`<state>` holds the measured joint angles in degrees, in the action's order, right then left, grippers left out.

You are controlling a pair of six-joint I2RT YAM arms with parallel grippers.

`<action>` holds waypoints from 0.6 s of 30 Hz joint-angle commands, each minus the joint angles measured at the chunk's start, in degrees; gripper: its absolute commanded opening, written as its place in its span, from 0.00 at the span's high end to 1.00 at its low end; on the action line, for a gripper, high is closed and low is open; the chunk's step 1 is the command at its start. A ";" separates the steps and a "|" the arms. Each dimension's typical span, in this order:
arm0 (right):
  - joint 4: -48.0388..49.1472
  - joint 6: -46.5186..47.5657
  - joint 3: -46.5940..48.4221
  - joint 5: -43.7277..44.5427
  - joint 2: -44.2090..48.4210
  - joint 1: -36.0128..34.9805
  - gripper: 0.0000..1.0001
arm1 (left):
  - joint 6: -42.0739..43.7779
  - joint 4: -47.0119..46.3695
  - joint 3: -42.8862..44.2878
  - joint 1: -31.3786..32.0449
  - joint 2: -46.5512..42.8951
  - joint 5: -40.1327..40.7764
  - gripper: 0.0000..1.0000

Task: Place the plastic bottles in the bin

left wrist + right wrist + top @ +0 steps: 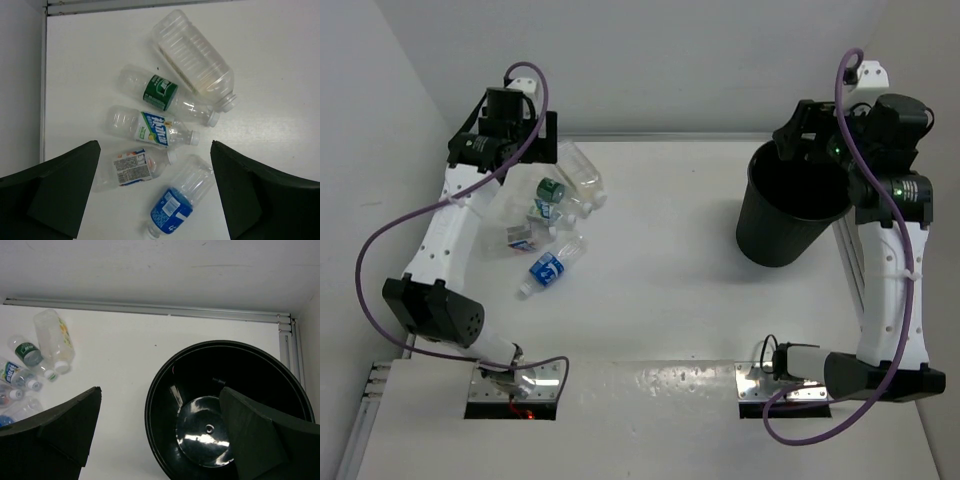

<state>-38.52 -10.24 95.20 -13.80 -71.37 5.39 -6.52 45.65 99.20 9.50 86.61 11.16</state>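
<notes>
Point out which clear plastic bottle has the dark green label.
The small crinkled bottle lying beside the largest one; the other labels are blue or pale.

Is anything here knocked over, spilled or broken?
Nothing looks spilled or broken. The five plastic bottles lie on their sides in a loose cluster at the left, pointing different ways, which is the only untidy thing. The black bin stands upright at the right, and it is empty inside.
</notes>
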 commanded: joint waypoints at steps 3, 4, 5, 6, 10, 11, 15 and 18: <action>1.17 1.45 -1.59 1.23 1.06 -0.03 0.00 | -6.30 -1.79 8.27 3.15 5.14 7.81 0.00; 1.08 1.36 -1.51 1.23 0.97 -0.03 0.00 | -6.92 -1.79 9.77 4.29 6.45 8.78 0.00; 1.17 1.36 -1.68 1.32 0.80 -0.03 0.00 | -7.53 -1.27 11.27 4.91 9.51 9.58 0.00; 0.91 1.62 -1.60 1.32 0.80 -0.03 0.00 | -8.06 -1.26 13.98 5.44 11.11 10.63 0.00; 0.47 2.50 -2.12 2.37 0.53 -0.03 0.00 | -12.45 -0.47 22.41 6.50 20.95 12.39 0.00; 0.29 2.77 -2.56 3.16 0.62 0.06 0.00 | -13.59 0.48 24.18 6.50 23.06 12.40 0.00; -0.50 3.91 -4.05 4.31 0.62 0.06 0.00 | -20.17 2.25 29.91 5.09 32.12 10.02 0.05; -0.67 4.53 -5.28 5.28 1.06 0.06 0.00 | -21.33 2.25 32.46 4.48 37.13 10.02 0.03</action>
<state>-39.57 -7.31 90.83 -10.44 -71.02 5.39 -23.16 46.72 128.05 15.14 121.86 20.88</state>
